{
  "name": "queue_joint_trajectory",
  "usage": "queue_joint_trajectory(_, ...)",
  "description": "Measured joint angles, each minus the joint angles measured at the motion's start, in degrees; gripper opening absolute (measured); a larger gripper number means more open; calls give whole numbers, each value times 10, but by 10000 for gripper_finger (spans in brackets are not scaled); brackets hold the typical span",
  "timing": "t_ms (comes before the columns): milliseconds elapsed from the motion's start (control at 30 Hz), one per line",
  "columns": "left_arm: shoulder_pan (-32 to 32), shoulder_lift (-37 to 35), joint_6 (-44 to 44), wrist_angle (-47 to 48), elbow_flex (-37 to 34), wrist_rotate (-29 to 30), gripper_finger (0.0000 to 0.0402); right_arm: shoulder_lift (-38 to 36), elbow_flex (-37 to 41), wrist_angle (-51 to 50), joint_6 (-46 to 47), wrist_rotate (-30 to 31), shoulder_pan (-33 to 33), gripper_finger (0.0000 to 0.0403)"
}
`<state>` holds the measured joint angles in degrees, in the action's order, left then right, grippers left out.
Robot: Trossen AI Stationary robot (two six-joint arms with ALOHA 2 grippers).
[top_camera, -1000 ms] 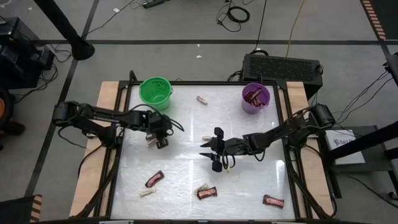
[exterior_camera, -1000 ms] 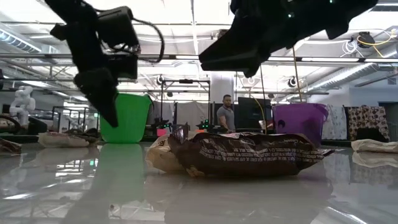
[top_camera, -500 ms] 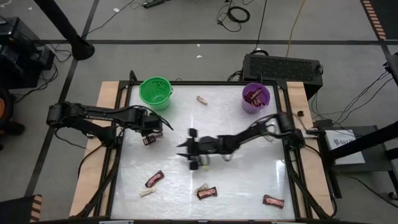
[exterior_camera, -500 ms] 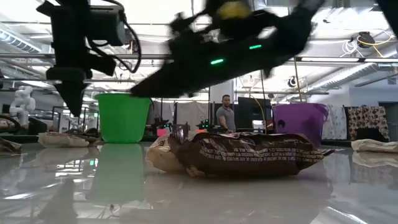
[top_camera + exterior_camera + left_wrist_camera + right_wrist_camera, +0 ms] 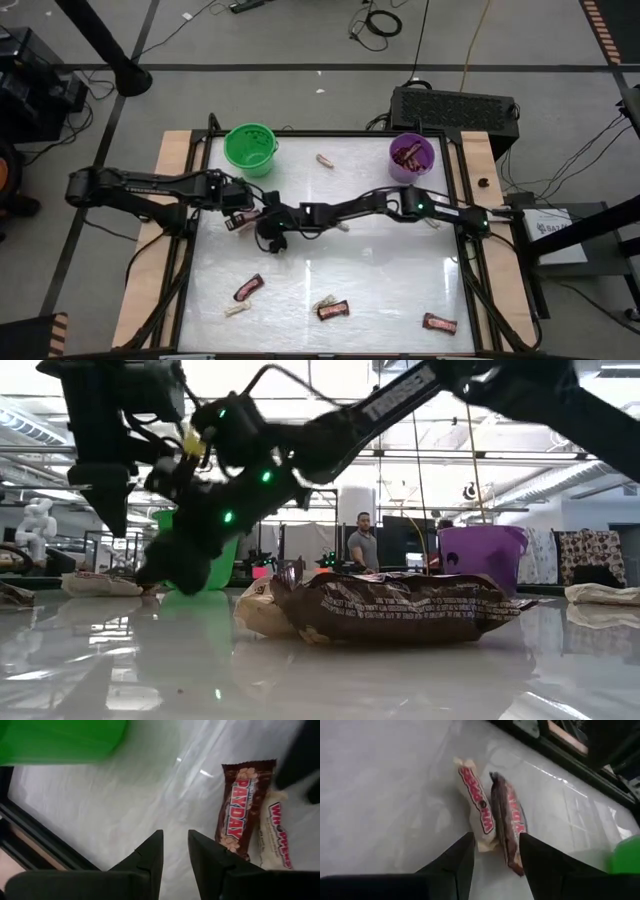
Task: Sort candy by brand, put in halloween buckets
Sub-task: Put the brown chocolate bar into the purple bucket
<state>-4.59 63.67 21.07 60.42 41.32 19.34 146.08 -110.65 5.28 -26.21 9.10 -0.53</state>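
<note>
I count two buckets along the table's far edge: the green bucket point(image 5: 249, 147) on the left and the purple bucket point(image 5: 411, 157) on the right. The purple one holds red-brown wrappers.

In the overhead view I make out three dark bars lying loose on the near half: one point(image 5: 248, 288) at the left, one point(image 5: 334, 311) near the middle, and one point(image 5: 438, 324) at the right. There are five pale pieces: one point(image 5: 325, 160) between the buckets, one point(image 5: 236, 310) by the left bar, one point(image 5: 323, 300) touching the middle bar, and two peeking out by the right arm.

A fourth pair shows in the wrist cameras, a PayDay bar point(image 5: 237, 810) and a Whoppers piece point(image 5: 275, 835) lying side by side, near the green bucket.

The left gripper point(image 5: 175, 835) hangs just beside that pair with its fingers a narrow gap apart and nothing between them. The right gripper point(image 5: 495, 837) reaches across from the other side, fingers spread and empty, pointing at the same pair. The right arm point(image 5: 360, 208) stretches over the table's middle and covers what lies beneath it.

A person point(image 5: 362, 545) stands in the room beyond.
</note>
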Motion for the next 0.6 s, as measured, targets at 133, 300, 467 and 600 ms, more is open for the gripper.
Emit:
queue_joint_trajectory(133,7,-16,11,1,-1,3,98,20,-28,0,-3,-1,9,148)
queue_joint_trajectory(300,14,-37,10,-1,-1,4,98,21,-27,-12,51,-6,34,148)
queue_joint_trajectory(467,14,-53,10,-1,-1,4,98,24,-27,-41,84,-19,50,148)
queue_joint_trajectory(600,14,-59,7,-2,-1,6,98,26,-28,-47,116,-27,57,148)
